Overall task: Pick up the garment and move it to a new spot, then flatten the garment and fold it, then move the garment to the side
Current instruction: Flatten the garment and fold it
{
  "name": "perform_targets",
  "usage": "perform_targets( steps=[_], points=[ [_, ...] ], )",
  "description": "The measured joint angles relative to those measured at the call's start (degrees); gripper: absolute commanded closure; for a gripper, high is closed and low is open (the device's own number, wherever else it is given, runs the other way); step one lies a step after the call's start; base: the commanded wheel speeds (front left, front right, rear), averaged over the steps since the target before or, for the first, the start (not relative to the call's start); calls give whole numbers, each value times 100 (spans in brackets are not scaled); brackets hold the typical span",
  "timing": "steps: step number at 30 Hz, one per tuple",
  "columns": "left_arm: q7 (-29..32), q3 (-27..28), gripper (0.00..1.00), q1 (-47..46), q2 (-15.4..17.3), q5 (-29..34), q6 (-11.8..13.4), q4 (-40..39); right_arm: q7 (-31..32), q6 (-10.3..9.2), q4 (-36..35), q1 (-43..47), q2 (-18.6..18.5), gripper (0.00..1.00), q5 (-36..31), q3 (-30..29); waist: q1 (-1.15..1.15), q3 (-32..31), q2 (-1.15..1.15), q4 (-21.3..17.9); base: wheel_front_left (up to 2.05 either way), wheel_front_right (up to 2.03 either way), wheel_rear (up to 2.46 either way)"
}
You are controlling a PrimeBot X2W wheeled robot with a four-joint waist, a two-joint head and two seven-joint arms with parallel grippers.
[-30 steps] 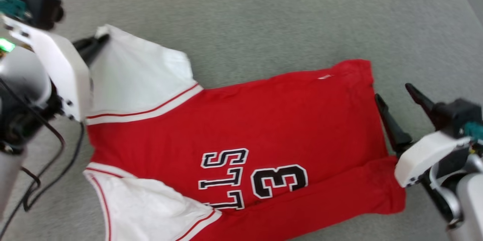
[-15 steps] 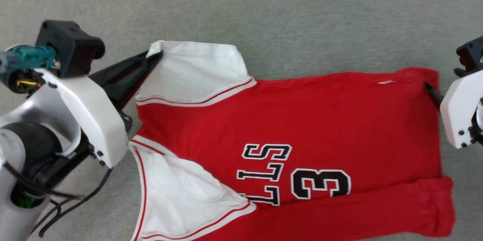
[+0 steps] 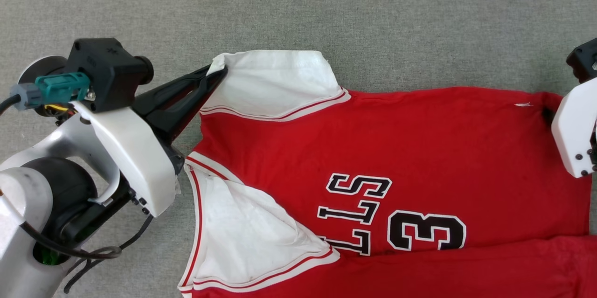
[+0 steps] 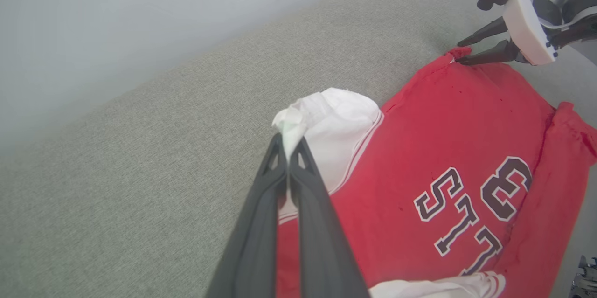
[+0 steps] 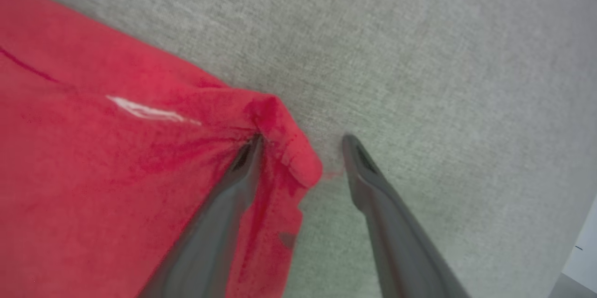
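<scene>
The place looked like a plain indoor room, perhaps a home or a test space furnished like one; the close views did not settle which. A broad grey-green woven upholstered surface [image 3: 373,9], textured like a sofa seat or mattress cover, carried everything. Along its far edge stood a bare, pale bluish-white painted wall [image 4: 93,18]. A red sports jersey with white short sleeves [image 3: 443,139], ordinary household clothing, lay spread across the surface.

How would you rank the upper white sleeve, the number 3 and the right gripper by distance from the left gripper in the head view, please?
1. Upper white sleeve: pinched in the left gripper.
2. Number 3: lower middle of the garment.
3. Right gripper: far right, at the hem corner.
</scene>
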Motion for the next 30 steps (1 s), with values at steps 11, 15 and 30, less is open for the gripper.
perform_targets(
  steps=[11,15,30],
  points=[
    [-280,51,100,112,59,66,14,419,-369,37,338,-57,193,100,193,174,0,-255,0,-103,0,0,0],
    [-389,93,100,324,64,52,65,560,-858,49,447,-43,339,100,219,-2,1,-482,0,-176,0,0,0],
    [-657,298,100,1873,313,-274,495,248,-1603,48,-263,1396,510,100,486,-1081,0,-1519,0,-299,0,0,0]
  ],
)
